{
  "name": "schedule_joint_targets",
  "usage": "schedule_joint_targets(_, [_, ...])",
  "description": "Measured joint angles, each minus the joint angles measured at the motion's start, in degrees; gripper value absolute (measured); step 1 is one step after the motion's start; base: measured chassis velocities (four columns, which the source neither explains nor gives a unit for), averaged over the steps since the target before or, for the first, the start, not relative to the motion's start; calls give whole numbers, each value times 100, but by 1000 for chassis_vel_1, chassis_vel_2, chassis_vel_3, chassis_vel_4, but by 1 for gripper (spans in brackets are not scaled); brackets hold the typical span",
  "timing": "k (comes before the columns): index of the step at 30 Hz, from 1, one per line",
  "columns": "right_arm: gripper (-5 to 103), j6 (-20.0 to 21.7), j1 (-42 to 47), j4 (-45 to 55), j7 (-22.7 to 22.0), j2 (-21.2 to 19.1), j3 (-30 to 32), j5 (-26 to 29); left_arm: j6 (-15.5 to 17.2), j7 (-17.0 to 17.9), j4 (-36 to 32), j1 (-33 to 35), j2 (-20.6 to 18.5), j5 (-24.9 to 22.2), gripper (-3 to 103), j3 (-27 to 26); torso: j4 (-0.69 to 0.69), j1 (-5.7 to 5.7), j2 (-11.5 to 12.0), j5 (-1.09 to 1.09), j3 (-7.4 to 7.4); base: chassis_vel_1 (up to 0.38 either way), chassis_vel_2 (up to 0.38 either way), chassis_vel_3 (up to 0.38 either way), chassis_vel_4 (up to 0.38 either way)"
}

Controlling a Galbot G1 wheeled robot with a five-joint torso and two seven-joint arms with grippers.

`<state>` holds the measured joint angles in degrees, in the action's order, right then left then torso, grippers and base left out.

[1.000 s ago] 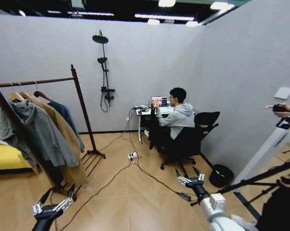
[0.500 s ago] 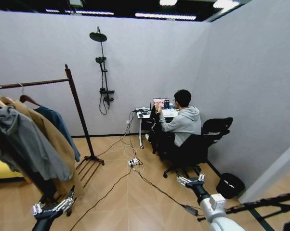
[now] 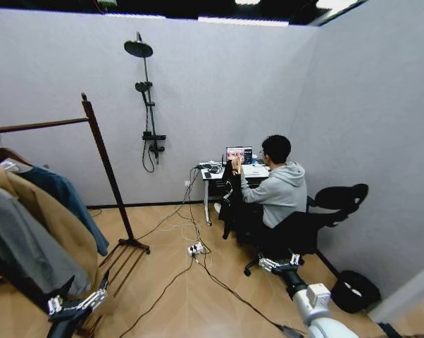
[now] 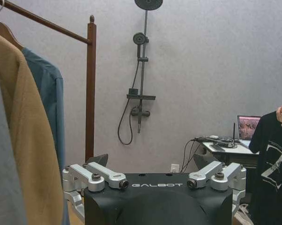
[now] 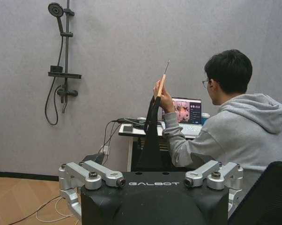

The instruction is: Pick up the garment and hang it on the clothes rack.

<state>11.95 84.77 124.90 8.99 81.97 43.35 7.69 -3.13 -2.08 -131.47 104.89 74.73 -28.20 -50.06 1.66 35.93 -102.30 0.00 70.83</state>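
The garment (image 5: 149, 140) is black and hangs on a light wooden hanger (image 5: 161, 84), which a seated person's hand holds up by the desk. It shows a white mark in the left wrist view (image 4: 272, 164) and lies far ahead in the head view (image 3: 229, 201). The clothes rack (image 3: 103, 169) stands at the left, with its dark post and rail (image 4: 90, 89). My left gripper (image 3: 75, 304) (image 4: 157, 184) is open and low beside the rack's foot. My right gripper (image 3: 279, 264) (image 5: 154, 182) is open, facing the person, well short of the garment.
On the rack hang a grey hoodie (image 3: 15, 246), a tan coat (image 3: 50, 218) and a blue jacket (image 3: 64, 201). Cables and a power strip (image 3: 195, 248) cross the wooden floor. A desk (image 3: 213, 171), an office chair (image 3: 325, 211) and a black bin (image 3: 356, 290) stand to the right.
The whole head view has shifted: the rack now sits larger and further left, the seated person larger and further right. Both grippers keep the same open pose.
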Motion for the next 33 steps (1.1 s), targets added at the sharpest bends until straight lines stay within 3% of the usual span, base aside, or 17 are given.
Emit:
schedule_joint_targets(24, [100, -35, 3, -70, -15, 32, 27, -65, 0, 0, 0, 0, 0, 0, 100, 0, 0, 1, 0, 0, 0, -210, 218, 209, -216])
schedule_joint_targets(29, [100, -90, 27, 112, -337, 74, -8, -289, 0, 0, 0, 0, 0, 0, 100, 0, -1, 1, 0, 1, 0, -191, 194, 199, -206])
schedule_joint_targets(33, [100, 288, -6, 469, -603, 22, 78, -270, 0, 0, 0, -1, -1, 0, 100, 0, 2, 9, 3, 0, 2, -149, 145, 96, -158])
